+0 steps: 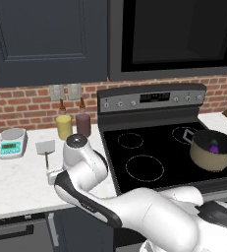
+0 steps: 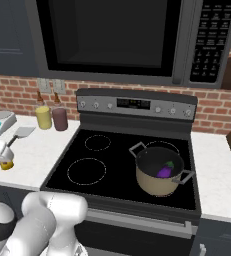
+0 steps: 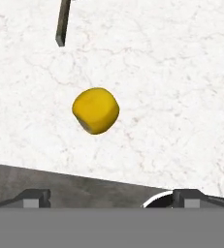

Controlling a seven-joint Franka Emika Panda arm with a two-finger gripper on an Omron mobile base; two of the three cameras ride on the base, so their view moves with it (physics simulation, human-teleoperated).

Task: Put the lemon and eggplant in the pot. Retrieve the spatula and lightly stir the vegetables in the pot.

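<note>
Yellow and blunt-ended, the lemon [image 3: 95, 110] lies on the white marble bench [image 3: 171, 87] ahead of my pincer [image 3: 112, 196], whose tips stand wide apart and hold nothing. From the right base camera I catch just a sliver of it [image 2: 6, 165] under the hand at the frame's edge. The spatula [image 1: 45, 149] shows whole from the left base camera; the hand camera cuts it to its dark handle end. The eggplant [image 2: 164, 171] sits inside the pot [image 2: 158, 184] on the stove [image 2: 117, 160], half hidden by the rim from the left.
</note>
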